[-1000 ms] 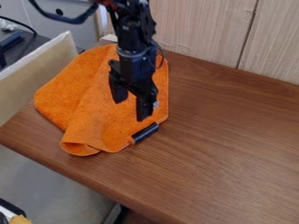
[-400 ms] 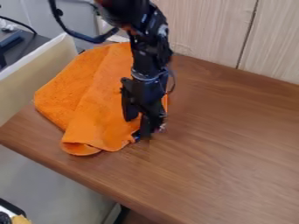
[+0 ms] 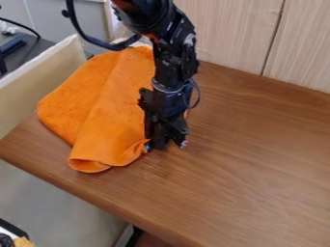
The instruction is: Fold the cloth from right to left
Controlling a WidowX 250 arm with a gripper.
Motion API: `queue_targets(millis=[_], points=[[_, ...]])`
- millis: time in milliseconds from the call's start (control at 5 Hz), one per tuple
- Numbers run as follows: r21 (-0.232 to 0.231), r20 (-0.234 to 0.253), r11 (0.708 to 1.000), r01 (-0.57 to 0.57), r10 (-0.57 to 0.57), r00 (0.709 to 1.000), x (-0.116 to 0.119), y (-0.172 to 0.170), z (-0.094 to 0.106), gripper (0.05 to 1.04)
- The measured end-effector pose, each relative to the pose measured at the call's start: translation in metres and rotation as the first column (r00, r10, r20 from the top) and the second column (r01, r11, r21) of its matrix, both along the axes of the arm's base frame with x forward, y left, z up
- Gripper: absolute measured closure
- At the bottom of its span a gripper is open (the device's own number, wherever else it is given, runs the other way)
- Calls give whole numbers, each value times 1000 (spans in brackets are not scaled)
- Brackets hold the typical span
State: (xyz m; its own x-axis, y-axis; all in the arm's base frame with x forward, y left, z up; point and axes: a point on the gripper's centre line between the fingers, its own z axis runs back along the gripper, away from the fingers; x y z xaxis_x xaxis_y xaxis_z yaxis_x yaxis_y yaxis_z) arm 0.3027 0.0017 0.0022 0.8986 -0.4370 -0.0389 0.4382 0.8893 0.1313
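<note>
1. Hanging over the wood-grained counter (image 3: 258,169) in the camera view, the black, angular hand (image 3: 167,144) meets the gathered edge of the orange cloth (image 3: 106,120); whether it is apart or clamped, I cannot tell.
2. Nubby and creased diagonally, the cloth lies at left, its near corner curled into a rounded lip.

cloth (image 3: 106,108) on table (image 3: 251,149)

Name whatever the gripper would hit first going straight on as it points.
Most likely the wooden tabletop, at the right edge of the orange cloth; the remaining gap below the gripper is unclear.
</note>
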Motion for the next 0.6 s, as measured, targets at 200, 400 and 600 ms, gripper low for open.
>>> queue_targets(millis=[200,400,600], points=[[-3,3,1000,-2,2,1000,0,2,2,993],[-20,10,1000,-11,11,1000,0,10,14,1007],[-45,80,999,-13,16,997,17,15,46,1009]])
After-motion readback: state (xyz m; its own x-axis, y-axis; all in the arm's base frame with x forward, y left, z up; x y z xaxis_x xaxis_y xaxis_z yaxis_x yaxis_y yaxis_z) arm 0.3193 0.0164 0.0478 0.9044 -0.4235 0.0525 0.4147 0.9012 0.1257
